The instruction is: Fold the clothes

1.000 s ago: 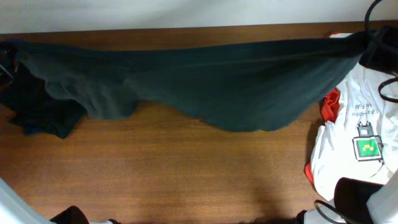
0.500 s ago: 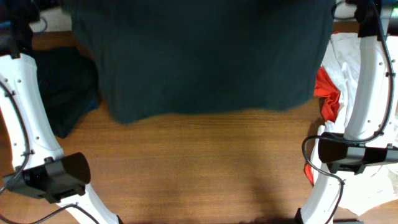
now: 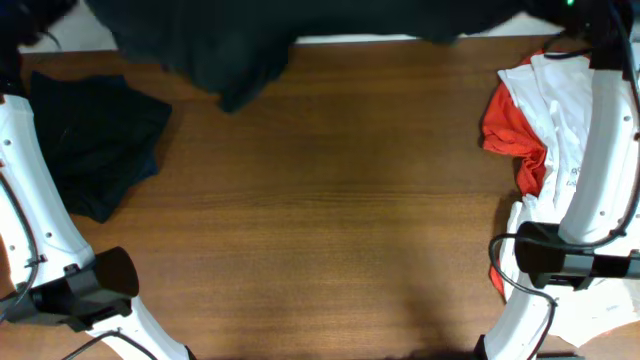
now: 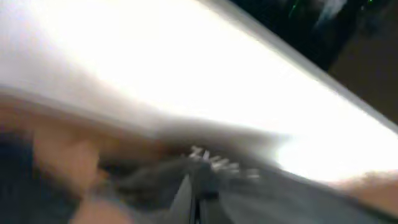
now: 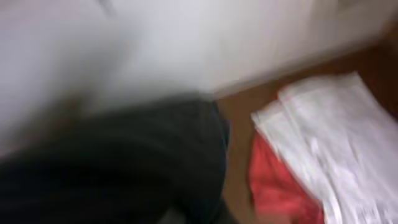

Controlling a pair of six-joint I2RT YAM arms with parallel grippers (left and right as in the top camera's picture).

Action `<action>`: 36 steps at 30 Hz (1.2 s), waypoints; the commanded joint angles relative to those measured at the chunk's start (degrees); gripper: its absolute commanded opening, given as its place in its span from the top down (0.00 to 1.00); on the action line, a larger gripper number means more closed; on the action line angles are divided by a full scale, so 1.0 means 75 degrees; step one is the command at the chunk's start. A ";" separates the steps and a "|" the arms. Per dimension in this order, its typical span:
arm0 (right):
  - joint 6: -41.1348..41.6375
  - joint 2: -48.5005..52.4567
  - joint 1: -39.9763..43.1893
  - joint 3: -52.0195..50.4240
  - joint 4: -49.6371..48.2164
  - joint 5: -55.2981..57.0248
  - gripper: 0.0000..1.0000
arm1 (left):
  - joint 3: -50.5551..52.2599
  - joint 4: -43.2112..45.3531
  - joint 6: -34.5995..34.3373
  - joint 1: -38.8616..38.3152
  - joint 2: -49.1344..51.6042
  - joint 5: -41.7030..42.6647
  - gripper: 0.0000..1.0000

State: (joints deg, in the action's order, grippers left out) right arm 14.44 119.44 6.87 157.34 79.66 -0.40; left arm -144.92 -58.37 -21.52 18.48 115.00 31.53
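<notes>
A dark green garment (image 3: 250,40) hangs stretched along the far top edge of the overhead view, lifted off the table between both arms. Both wrist views are smeared by motion. In the left wrist view my left gripper (image 4: 198,198) looks closed, with dark fabric (image 4: 124,183) around its fingers. In the right wrist view the same dark fabric (image 5: 124,162) fills the lower left and hides my right gripper's fingers. In the overhead view both grippers sit at the top corners, mostly out of frame.
A dark blue garment pile (image 3: 90,140) lies at the left of the wooden table (image 3: 330,220). A white shirt (image 3: 560,100) and a red garment (image 3: 510,135) lie at the right, also in the right wrist view (image 5: 311,143). Both white arms (image 3: 30,200) (image 3: 600,150) rise along the sides.
The dark green garment has been swept from the table's middle up and away to the far edge. Both arms have come into view along the sides, uncovering the table.
</notes>
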 commanded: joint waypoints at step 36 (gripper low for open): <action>-0.0058 -0.4229 0.0988 -1.1395 0.1271 0.0493 0.96 | 0.9620 -0.4144 0.1638 0.1090 -0.6097 -0.3264 1.00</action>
State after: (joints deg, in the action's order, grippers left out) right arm 12.75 89.12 14.28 72.29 89.06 1.96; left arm -72.99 -90.13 -6.48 24.14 71.24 9.32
